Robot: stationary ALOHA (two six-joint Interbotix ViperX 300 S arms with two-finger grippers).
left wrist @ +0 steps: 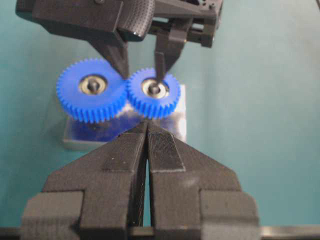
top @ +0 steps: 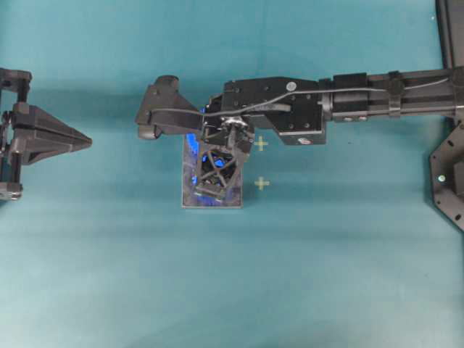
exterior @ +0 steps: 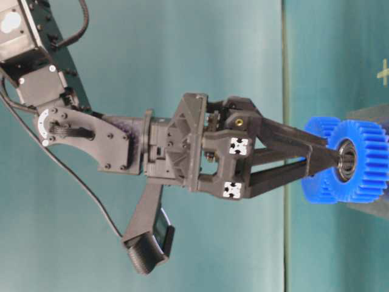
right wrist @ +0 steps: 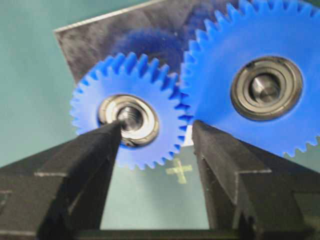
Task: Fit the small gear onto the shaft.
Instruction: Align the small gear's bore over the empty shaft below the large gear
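The small gear [right wrist: 125, 150] lies flat over the grey plate [right wrist: 100, 35], its teeth meshed with the larger gear [right wrist: 225, 55]. A silvery pin, the shaft [right wrist: 132, 116], shows in its centre hole. My right gripper [right wrist: 157, 127] is open right above it. One fingertip [right wrist: 112, 131] is at the gear's hub, the other [right wrist: 200, 131] at the mesh between the gears. In the left wrist view the small gear [left wrist: 167, 102] sits right of the larger gear [left wrist: 75, 102]. My left gripper [left wrist: 147, 127] is shut and empty, well left of the plate [top: 210, 204] in the overhead view.
Two yellow cross marks [top: 261, 144] [top: 262, 183] sit on the teal table just right of the plate. My right arm [top: 377, 94] stretches across from the right. A black frame [top: 449, 174] stands at the right edge.
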